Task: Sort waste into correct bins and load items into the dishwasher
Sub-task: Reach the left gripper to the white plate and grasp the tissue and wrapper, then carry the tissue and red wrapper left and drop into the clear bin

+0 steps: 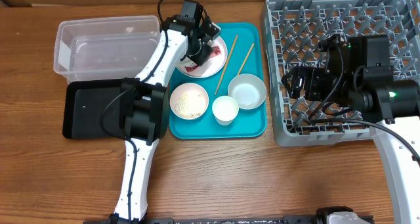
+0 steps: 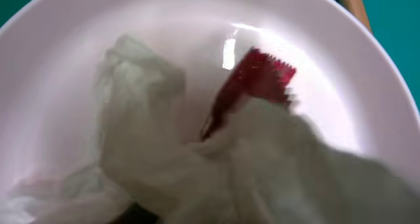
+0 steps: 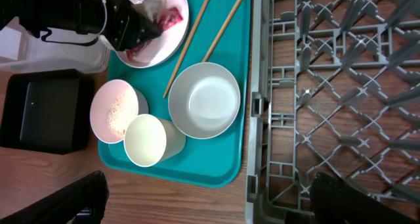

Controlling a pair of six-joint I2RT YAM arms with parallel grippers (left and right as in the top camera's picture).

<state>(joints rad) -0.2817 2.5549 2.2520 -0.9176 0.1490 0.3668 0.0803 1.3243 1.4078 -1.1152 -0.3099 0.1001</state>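
Observation:
My left gripper [image 1: 200, 48] is down on the white plate [image 1: 220, 65] at the back of the teal tray. In the left wrist view a crumpled white napkin [image 2: 151, 138] fills the frame and hides the fingers. It looks pinched in them. A red wrapper [image 2: 256, 79] lies beside it on the plate [image 2: 65, 66]. My right gripper [image 3: 210, 204] is open and empty, high over the dish rack's [image 1: 289, 27] left edge. On the tray are a bowl with rice scraps [image 1: 189, 100], an empty bowl [image 1: 247, 91], a cup [image 1: 225, 110] and two chopsticks [image 1: 230, 60].
The clear tub [image 1: 105, 46] stands at the back left, with the black tray [image 1: 92, 112] in front of it. The teal tray [image 1: 249, 127] lies between them and the rack. My left arm crosses over the black tray's right side.

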